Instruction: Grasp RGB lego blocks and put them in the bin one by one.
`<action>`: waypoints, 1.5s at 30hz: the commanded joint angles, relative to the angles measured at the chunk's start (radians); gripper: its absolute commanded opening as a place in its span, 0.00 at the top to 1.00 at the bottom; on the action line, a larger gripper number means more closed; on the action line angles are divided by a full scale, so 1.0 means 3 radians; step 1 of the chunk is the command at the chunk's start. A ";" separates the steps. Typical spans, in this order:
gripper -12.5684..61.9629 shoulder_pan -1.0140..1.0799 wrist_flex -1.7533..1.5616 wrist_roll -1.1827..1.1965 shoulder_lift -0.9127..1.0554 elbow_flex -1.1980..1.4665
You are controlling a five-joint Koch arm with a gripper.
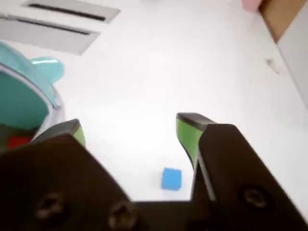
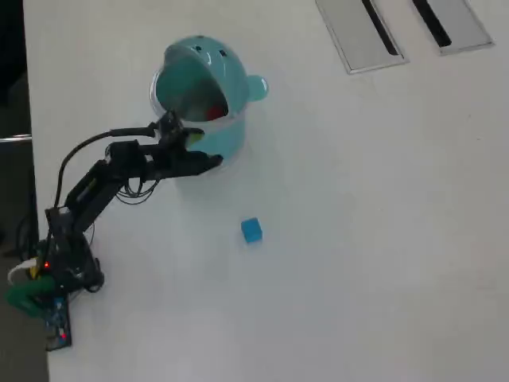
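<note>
The bright blue block [image 2: 251, 230] lies alone on the white table; in the wrist view it [image 1: 171, 178] sits low between my jaws, well below them. My gripper [image 1: 131, 124] is open and empty, with green pads [image 1: 187, 134]. In the overhead view my gripper [image 2: 205, 150] hovers at the front edge of the teal bin [image 2: 231, 79]. The bin [image 1: 19, 96] fills the left of the wrist view. A red block [image 2: 213, 111] lies inside it, also seen in the wrist view [image 1: 19, 142]. The yellow-green block is not in view.
Two grey slotted panels [image 2: 370, 32] lie flush in the table at the far side, also in the wrist view [image 1: 53, 29]. The arm's base [image 2: 56, 270] stands at the table's left edge. A wooden piece [image 1: 284, 14] is at the top right.
</note>
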 commanded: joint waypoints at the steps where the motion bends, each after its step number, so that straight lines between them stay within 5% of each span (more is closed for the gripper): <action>1: 0.35 0.0102 -0.0031 0.0077 0.0138 0.0005; 19: 0.36 0.0322 -0.0491 0.0199 -0.0220 0.1202; 45: 0.36 0.0527 -0.0818 -0.0087 -0.1723 0.0818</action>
